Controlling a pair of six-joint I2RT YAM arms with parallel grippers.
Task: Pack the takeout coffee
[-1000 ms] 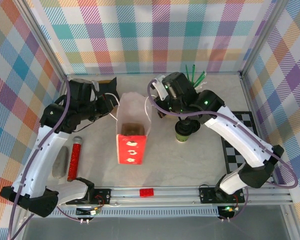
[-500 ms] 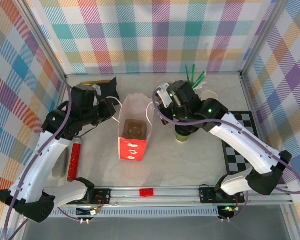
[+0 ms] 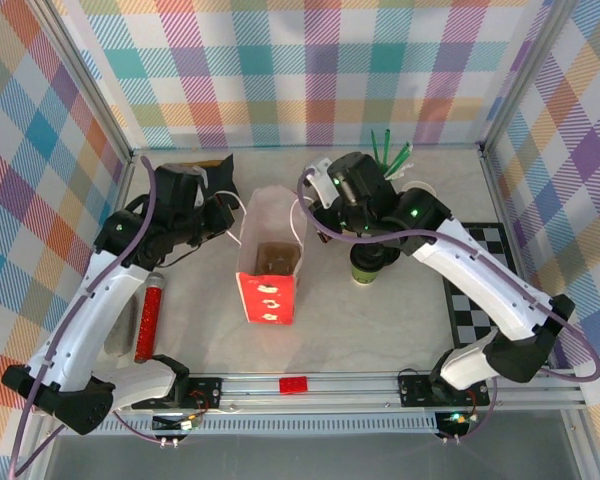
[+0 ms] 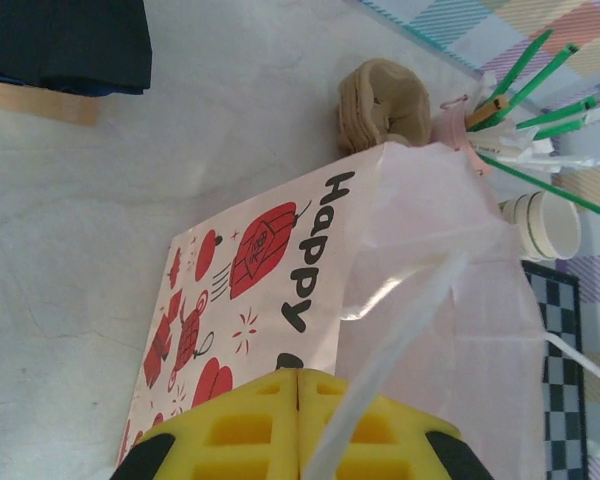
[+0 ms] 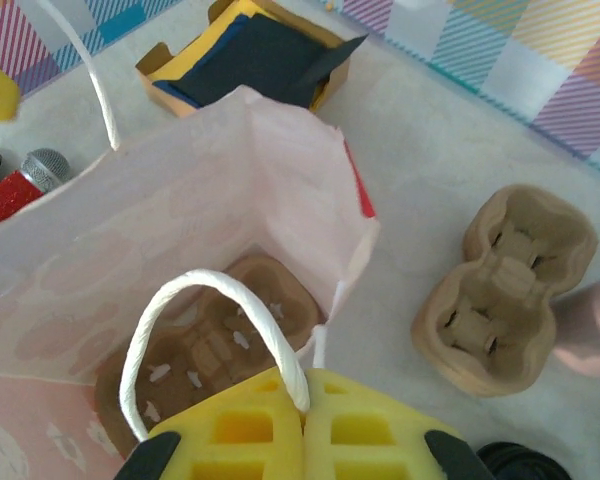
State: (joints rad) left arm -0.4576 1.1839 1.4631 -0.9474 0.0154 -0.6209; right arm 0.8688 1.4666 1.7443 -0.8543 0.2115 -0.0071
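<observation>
The takeout coffee (image 3: 368,268), a dark-green cup with a black lid (image 5: 520,462), stands on the table right of the paper bag (image 3: 268,262), partly under my right arm. My right gripper (image 5: 302,385) is shut on the bag's white right handle (image 5: 195,290) above the open mouth. A brown cup carrier (image 5: 210,350) lies in the bag's bottom. My left gripper (image 4: 298,375) is shut at the bag's left side. The left handle (image 4: 400,320) runs taut across its right finger, not into the seam between the jaws.
A second brown carrier (image 5: 505,300) sits behind the bag, beside a pink cup of green straws (image 4: 460,130) and a white cup (image 4: 550,225). A box of dark napkins (image 5: 250,55) stands back left. A red microphone (image 3: 148,315) lies front left; a checkered mat (image 3: 480,290) lies on the right.
The bag has shifted slightly right and toward the front. Both grippers stayed shut at its handles, the left one moving a little closer to the bag.
</observation>
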